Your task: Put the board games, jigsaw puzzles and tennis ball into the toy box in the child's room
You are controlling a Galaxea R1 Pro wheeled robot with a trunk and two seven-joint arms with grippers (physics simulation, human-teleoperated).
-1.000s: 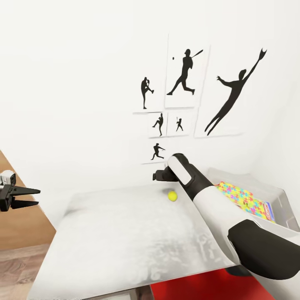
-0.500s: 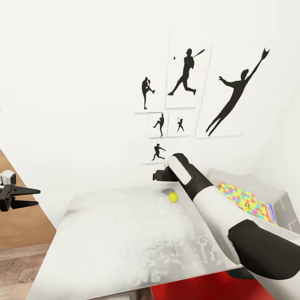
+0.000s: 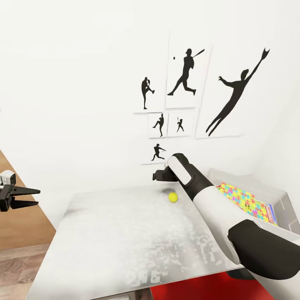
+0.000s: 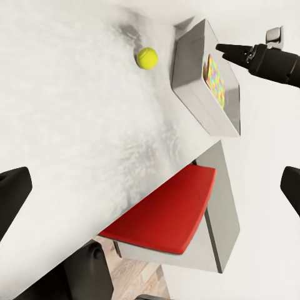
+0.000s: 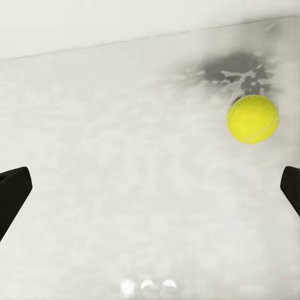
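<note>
The tennis ball point(image 3: 172, 197) point(image 4: 147, 58) point(image 5: 252, 119) lies on the pale grey table point(image 3: 125, 233) near its far edge, by the wall. My right gripper point(image 3: 159, 176) point(image 5: 150, 190) hovers just above and beside the ball, open, with nothing between its fingers; it also appears in the left wrist view point(image 4: 232, 50). To the ball's right stands the grey toy box point(image 3: 250, 180) point(image 4: 194, 81), holding a colourful jigsaw puzzle point(image 3: 238, 197) point(image 4: 214, 78) on top of a board game point(image 3: 271, 213). My left gripper point(image 3: 26, 197) point(image 4: 150, 190) hangs open, off the table's left side.
A white wall with black baseball-player silhouette posters point(image 3: 187, 75) backs the table. A red seat point(image 3: 196, 287) point(image 4: 165, 209) sits under the table's near edge. Wooden floor point(image 3: 21, 227) lies to the left.
The head view has shifted very slightly. The ball, both arms and the toy box hold their places.
</note>
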